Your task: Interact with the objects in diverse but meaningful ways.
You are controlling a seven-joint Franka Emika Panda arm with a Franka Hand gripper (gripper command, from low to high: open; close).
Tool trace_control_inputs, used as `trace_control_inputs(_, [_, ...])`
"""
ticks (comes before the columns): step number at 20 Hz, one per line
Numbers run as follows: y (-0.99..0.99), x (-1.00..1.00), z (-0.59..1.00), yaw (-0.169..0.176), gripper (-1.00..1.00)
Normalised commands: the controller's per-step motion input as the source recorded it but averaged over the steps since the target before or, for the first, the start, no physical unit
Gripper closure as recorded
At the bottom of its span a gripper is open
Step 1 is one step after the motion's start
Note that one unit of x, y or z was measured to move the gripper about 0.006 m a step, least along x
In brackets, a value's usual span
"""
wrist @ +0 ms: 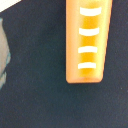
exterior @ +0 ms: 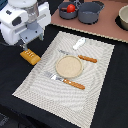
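Jaws first: they are wide open. My wrist view shows no fingers at all, and in the exterior view the white arm only partly hides them. They hang over the bread block (exterior: 30, 56), which lies flat on the dark desk (exterior: 100, 100), just beside the edge of the striped mat (exterior: 35, 82) on the exterior view's left. Through the wrist camera I see the block's orange top with its white stripes, and nothing seems to squeeze it. I think the block is lying free.

On the mat sits a round tan plate (exterior: 68, 66). A fork (exterior: 65, 80) lies on its near side and a knife (exterior: 80, 57) on its far side. A small white fish (exterior: 79, 43) lies past the knife, near the mat's far edge.

Far back, the red tomato (exterior: 71, 8) sits inside a grey pot (exterior: 63, 11), with another grey pot (exterior: 91, 12) next to it.

I guess much play is left: the plate holds no food yet.
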Motion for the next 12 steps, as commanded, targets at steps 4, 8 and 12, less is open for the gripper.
trace_control_inputs(4, [-0.22,0.00,-0.33,0.008,-1.00])
trace_control_inputs(8, [-0.21,0.00,-0.34,0.010,-1.00])
trace_control_inputs(12, [-0.07,0.00,-0.36,0.026,-1.00])
